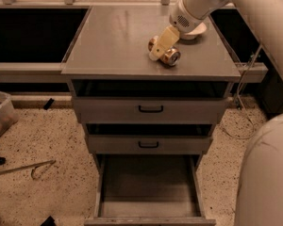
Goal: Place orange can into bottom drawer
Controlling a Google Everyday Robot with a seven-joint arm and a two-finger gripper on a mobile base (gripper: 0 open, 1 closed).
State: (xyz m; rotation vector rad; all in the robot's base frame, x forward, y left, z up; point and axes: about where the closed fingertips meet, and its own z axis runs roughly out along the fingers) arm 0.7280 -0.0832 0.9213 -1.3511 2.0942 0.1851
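Observation:
The orange can (171,57) lies on its side on the grey cabinet top (118,36), right of centre, a silvery end facing me. My gripper (158,52) reaches down from the white arm at the upper right and sits over the can, covering its middle. The can rests on the top. The bottom drawer (148,187) is pulled out at the foot of the cabinet and its flat grey floor is bare. The two upper drawers with black handles are slightly open.
A cream bowl (194,30) stands on the top just behind the gripper. My white body (269,173) fills the lower right. A plastic bin (0,117) and a metal tool (23,168) lie on the speckled floor at left. A cable (240,121) hangs at right.

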